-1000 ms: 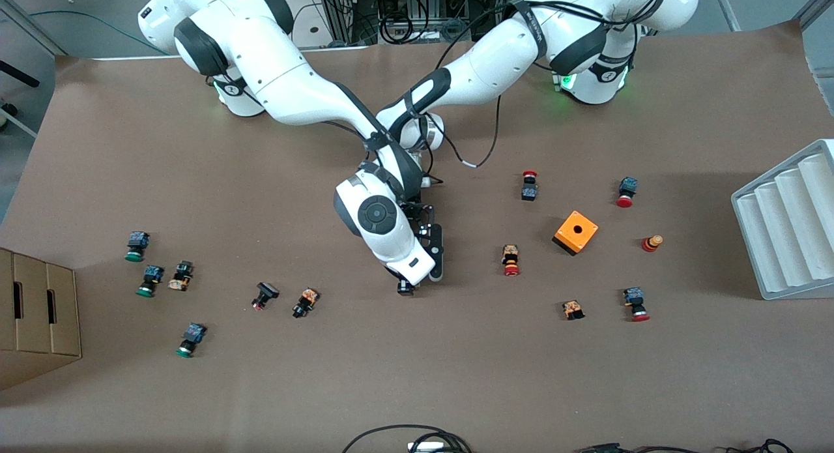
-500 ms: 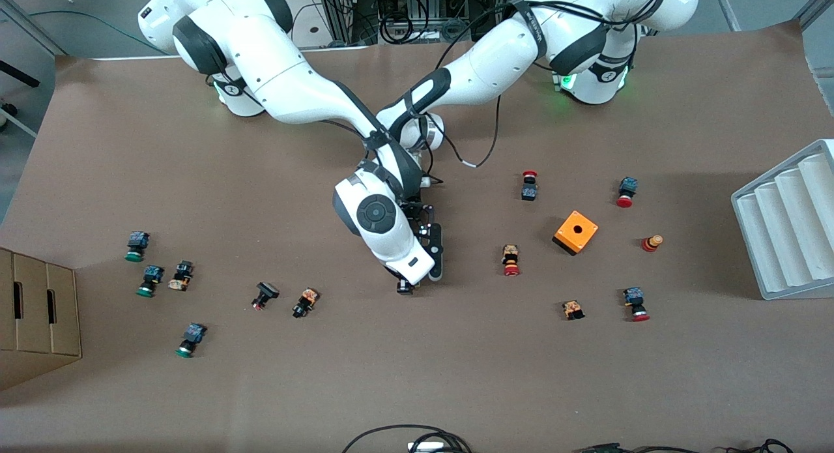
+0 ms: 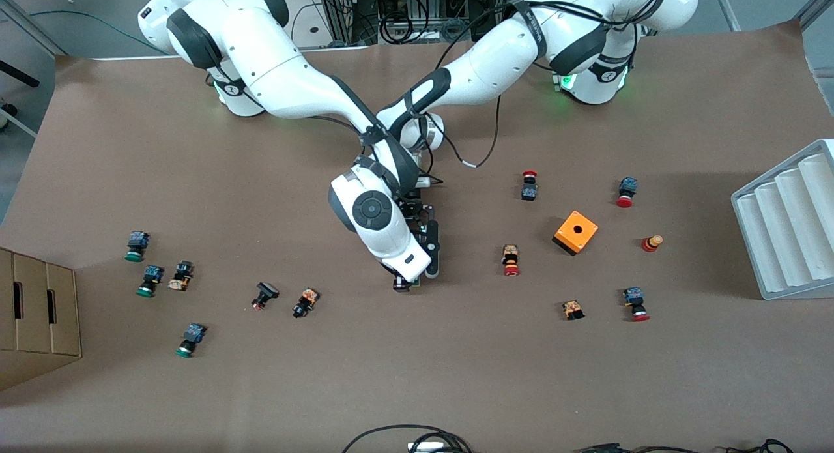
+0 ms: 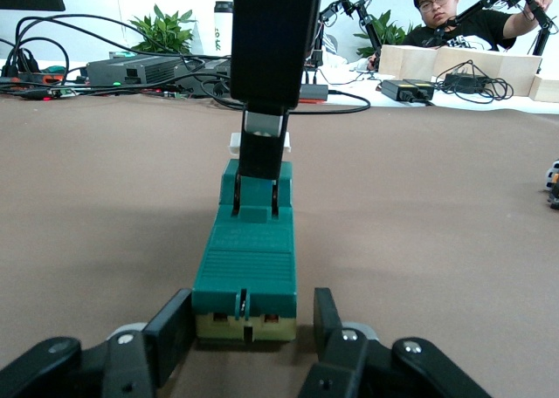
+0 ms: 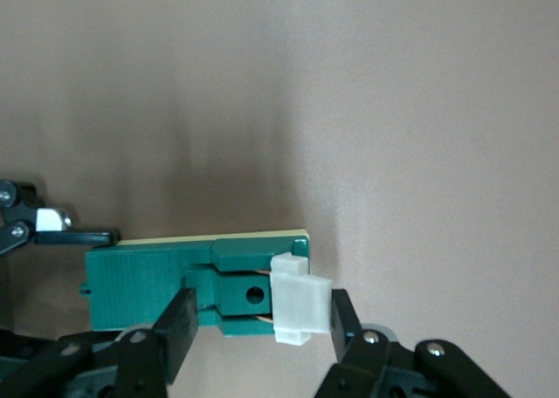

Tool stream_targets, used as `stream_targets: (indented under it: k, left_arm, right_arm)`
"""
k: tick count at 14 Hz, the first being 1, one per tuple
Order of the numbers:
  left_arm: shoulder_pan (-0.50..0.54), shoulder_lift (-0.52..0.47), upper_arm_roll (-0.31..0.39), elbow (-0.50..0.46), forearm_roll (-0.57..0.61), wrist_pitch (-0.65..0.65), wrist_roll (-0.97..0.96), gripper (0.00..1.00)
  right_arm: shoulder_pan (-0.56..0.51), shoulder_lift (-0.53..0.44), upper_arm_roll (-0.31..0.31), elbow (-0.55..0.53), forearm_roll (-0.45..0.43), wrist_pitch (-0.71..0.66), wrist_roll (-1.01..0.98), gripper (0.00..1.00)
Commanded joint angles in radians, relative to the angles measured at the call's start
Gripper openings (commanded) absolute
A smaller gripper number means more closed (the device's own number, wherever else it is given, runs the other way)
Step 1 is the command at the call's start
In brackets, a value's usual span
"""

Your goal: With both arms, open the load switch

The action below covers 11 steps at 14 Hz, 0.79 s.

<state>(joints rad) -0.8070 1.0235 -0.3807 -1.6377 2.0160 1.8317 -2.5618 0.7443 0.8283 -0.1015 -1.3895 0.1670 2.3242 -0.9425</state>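
load switch (image 4: 247, 258) clamped by left tool (image 4: 251, 328); right tool (image 5: 262, 324) open around white slider (image 5: 299, 298)

Front view: high, across tabletop (image 3: 586, 388), facing arm bases, far off. Left wrist view: low, close, level along tabletop. Right wrist view: close, straight down. All share load switch (image 4: 247, 263).

We see 2 glossy white arms with black bands at the joints. The right arm (image 3: 287, 88) ends in a rounded white wrist housing bearing a black disc with a round centre. Loose black cables run along the left arm (image 3: 495, 55), held by black straps. Green lights glow at both bases. Each black hand (image 4: 249, 350) shows silver screws on its 2 fingers.
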Motion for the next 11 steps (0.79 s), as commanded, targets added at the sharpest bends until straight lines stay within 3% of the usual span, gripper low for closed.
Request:
stream_targets:
  k: [1, 11]
  left_arm:
    - [-0.018, 0.032, 0.006, 0.019, 0.001, 0.003, -0.024, 0.63]
    - [-0.018, 0.032, 0.006, 0.018, 0.001, 0.003, -0.024, 0.63]
  right_arm:
    - [0.004, -0.038, 0.002, -0.052, 0.026, -0.019, -0.007, 0.69]
    - [0.013, -0.069, 0.003, -0.08, 0.026, -0.031, -0.004, 0.69]
